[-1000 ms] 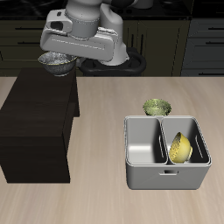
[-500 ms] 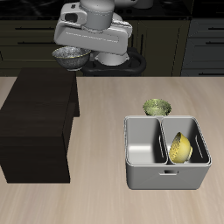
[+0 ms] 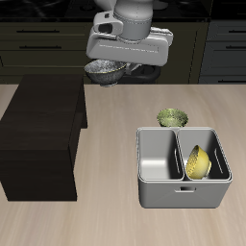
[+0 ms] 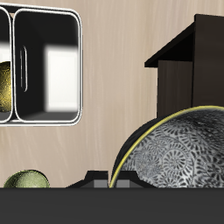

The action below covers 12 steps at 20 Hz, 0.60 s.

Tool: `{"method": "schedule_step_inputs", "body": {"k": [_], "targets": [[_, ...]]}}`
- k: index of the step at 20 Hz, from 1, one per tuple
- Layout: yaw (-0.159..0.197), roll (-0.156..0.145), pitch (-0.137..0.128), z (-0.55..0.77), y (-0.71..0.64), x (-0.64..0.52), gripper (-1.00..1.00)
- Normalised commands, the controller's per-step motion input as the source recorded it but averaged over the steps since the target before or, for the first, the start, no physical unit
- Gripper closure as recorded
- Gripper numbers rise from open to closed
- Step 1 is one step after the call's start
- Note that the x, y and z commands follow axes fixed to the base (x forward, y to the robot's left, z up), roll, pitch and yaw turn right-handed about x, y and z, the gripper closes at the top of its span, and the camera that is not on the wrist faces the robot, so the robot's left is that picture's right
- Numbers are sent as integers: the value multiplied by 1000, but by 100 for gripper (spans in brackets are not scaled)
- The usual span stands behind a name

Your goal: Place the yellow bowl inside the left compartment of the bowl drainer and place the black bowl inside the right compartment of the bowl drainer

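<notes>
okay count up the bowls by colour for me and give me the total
Yellow bowl, in a well of the bowl drainer: 1
Black bowl, carried by the gripper: 1
Olive-green bowl, behind the drainer: 1
Total: 3 bowls

yellow bowl [image 3: 198, 162] in the bowl drainer [image 3: 183, 197], black bowl [image 3: 105, 70] aloft behind

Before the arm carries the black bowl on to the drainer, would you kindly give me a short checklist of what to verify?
1. Black bowl held in the gripper: ok.
2. Yellow bowl already in one compartment of the bowl drainer: ok.
3. Other compartment free: ok.
4. Olive-green bowl outside the drainer, behind it: ok.
5. Firmness of the grip: cannot tell.
</notes>
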Motion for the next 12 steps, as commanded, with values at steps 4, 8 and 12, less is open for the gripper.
{"method": "schedule_step_inputs", "body": {"k": [4, 8, 12], "targets": [[12, 28, 15, -50, 489, 185, 100], [-30, 15, 12, 25, 471, 271, 100], [-18, 13, 1, 68, 334, 148, 100]]}}
